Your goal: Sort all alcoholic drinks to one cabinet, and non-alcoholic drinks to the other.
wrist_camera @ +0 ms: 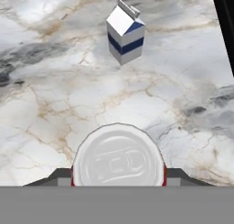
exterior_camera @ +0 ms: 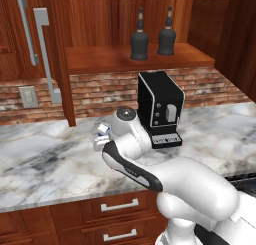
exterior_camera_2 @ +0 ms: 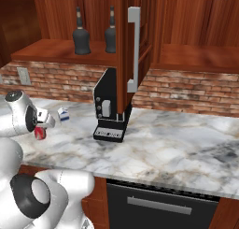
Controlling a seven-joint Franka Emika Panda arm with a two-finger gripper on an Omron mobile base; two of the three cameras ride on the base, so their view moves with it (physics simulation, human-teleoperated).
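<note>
Two dark bottles (exterior_camera: 139, 36) (exterior_camera: 167, 34) stand on the shelf of the open cabinet (exterior_camera: 100, 59); the right base view shows them too (exterior_camera_2: 81, 34) (exterior_camera_2: 110, 32). A white-and-blue milk carton (wrist_camera: 125, 33) (exterior_camera: 103, 129) (exterior_camera_2: 63, 114) stands upright on the marble counter. The red soda can (exterior_camera_2: 40, 133) sits between the fingers of my gripper (exterior_camera_2: 42, 127), just in front of the carton. Its silver top (wrist_camera: 118, 157) lies at the bottom of the hand view, with a dark finger against each side. The second cabinet (exterior_camera_2: 196, 60) is open to the right, its shelf bare.
A black coffee machine (exterior_camera: 160, 106) (exterior_camera_2: 109, 106) stands on the counter under the bottle shelf. An open cabinet door with a grey bar handle (exterior_camera_2: 134, 46) juts out above it. A closed door and an open door with grey handles (exterior_camera: 25, 29) are at left. Drawers (exterior_camera: 120, 205) lie below the counter edge.
</note>
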